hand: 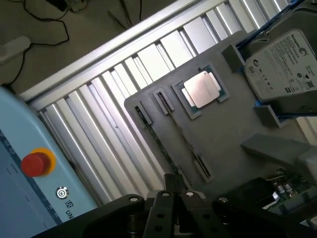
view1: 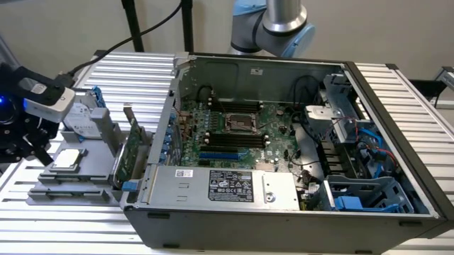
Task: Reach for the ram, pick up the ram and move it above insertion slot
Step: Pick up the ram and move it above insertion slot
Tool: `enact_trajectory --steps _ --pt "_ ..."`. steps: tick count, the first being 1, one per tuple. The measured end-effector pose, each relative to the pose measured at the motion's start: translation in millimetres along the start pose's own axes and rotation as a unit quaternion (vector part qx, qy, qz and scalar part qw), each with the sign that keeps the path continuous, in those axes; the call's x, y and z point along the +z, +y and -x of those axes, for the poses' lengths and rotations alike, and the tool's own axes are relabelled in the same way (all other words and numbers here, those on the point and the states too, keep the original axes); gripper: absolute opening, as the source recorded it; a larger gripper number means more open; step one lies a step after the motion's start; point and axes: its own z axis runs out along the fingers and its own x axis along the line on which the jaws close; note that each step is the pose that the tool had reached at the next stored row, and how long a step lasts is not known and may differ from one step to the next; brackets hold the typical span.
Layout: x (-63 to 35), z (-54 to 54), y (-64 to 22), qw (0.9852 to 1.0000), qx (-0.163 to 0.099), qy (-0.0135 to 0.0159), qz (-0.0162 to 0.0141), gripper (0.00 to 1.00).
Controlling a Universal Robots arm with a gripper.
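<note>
Fingers (hand: 171,181) closed on nothing, poised over the grey holder (hand: 223,124). The ram (hand: 157,141) stands edge-up in its clips there, likely so it can be pinched from above.

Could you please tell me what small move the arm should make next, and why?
Probably open the claw: it hangs shut and empty over the gray tray, and what looks like the ram stands on edge in a tray slot close by, so shut jaws could not straddle it.

The hard drive (hand: 282,64) label reads Seagate; the power supply sticker (view1: 230,187) is illegible.
</note>
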Motion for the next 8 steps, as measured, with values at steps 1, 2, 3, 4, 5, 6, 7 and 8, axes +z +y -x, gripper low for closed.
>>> enact_trajectory --steps 1,2,3,4,5,6,7,8 --pt "1.1 0.0 0.0 1.0000 -0.009 0.0002 -0.0001 0.11" --pt "2.3 0.0 -0.1 0.9998 -0.018 0.0004 -0.0002 0.11" --pt "3.6 0.0 -0.1 0.9996 -0.027 0.0005 -0.0003 0.11" --pt "4.8 0.0 -0.2 0.9993 -0.037 0.0007 -0.0004 0.11" --pt "5.9 0.0 -0.2 0.9990 -0.045 0.0008 -0.0005 0.11" --pt "7.1 0.0 -0.2 0.9985 -0.054 0.0009 -0.0005 0.11" --pt "8.2 0.0 -0.3 0.9980 -0.063 0.0010 -0.0006 0.11" --pt "9.4 0.0 -0.3 0.9974 -0.073 0.0010 -0.0006 0.11"
